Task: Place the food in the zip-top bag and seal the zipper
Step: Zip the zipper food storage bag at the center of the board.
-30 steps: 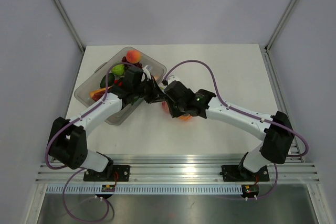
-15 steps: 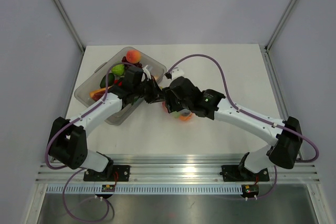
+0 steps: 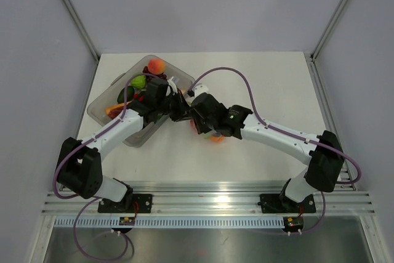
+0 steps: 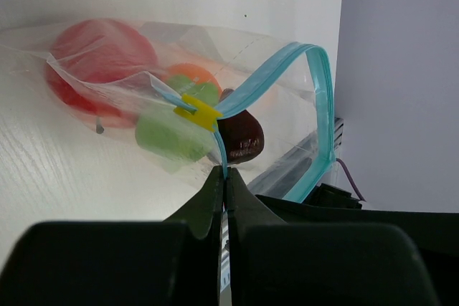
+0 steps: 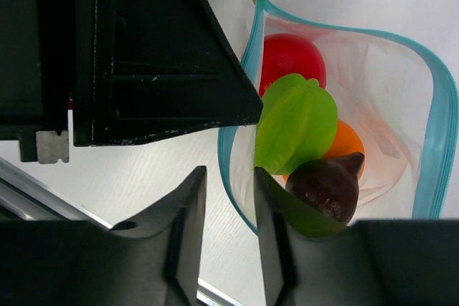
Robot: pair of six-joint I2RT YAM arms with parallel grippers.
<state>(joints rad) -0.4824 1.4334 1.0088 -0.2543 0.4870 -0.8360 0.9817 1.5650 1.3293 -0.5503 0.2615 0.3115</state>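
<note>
The zip-top bag (image 5: 401,69) hangs from my left gripper above the table with its mouth open, mostly hidden under the arms in the top view (image 3: 213,136). It holds food: a red piece (image 5: 290,59), a green piece (image 5: 297,123), an orange piece (image 5: 346,141) and a dark purple piece (image 5: 326,185). My left gripper (image 4: 226,175) is shut on the light-blue zipper (image 4: 269,80), just below its yellow slider (image 4: 201,111). My right gripper (image 5: 228,180) is open, its jaws standing either side of the zipper's near edge (image 5: 231,145). The two grippers nearly touch in the top view, left (image 3: 178,110) and right (image 3: 196,115).
The clear rigid tub (image 3: 98,108) stands at the back left with a peach piece (image 3: 156,65), a green piece (image 3: 138,81) and an orange piece (image 3: 112,110) in it. The left gripper's black body (image 5: 143,55) fills the upper left of the right wrist view.
The right arm swung its elbow outward, then came back. Its gripper has shifted slightly forward, closer to the left gripper. The left arm has held still.
</note>
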